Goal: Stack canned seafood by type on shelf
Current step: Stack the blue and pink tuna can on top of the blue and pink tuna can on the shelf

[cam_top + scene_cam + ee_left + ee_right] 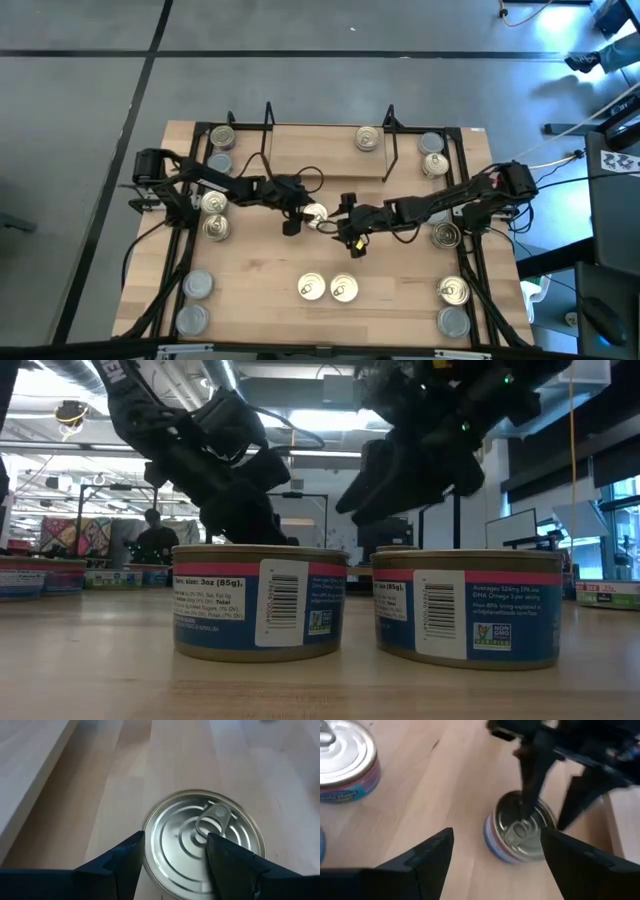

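Where the left pincer hovers, a pull-tab can gleams silver.

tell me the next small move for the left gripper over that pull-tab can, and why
Probably lower the left gripper a little and close on the pull-tab can. Its open fingers sit above the can's top rather than down around its sides, and the can stands on the table in front of the shelf. The right gripper hovers open beside it.
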You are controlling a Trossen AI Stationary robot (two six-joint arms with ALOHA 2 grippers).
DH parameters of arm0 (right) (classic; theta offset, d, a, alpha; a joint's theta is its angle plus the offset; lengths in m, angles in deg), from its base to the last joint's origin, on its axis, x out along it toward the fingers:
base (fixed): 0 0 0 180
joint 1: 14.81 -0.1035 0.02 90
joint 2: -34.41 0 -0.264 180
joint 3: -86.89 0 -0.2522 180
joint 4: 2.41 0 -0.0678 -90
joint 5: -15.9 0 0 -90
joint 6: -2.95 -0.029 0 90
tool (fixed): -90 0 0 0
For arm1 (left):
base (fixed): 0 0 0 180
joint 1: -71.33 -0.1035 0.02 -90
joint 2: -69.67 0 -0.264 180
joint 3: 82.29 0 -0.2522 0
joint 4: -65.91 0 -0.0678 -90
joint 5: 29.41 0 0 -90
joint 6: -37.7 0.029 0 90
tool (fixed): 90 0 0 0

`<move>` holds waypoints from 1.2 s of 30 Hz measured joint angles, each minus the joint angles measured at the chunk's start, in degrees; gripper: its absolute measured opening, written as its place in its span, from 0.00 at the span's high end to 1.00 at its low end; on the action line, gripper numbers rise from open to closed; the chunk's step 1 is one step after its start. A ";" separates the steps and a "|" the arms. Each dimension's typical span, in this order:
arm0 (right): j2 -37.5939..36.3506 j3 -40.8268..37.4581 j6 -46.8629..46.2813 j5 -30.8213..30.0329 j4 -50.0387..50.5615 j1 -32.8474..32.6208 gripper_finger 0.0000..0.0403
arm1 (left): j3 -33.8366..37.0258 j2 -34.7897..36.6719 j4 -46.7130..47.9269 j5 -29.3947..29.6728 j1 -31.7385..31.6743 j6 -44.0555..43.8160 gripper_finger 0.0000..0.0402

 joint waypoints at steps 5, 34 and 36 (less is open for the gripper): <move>3.22 0.00 6.58 -2.03 -0.08 0.00 0.26 | -0.02 -1.50 -1.27 -0.59 -0.88 -2.27 0.47; 18.34 0.68 26.03 -21.87 -18.17 0.16 0.26 | 0.30 -2.27 -3.72 -5.82 -4.79 -10.83 0.47; 19.25 1.21 26.73 -22.63 -18.66 0.31 0.26 | 0.34 -2.27 -3.76 -5.93 -4.81 -10.95 0.47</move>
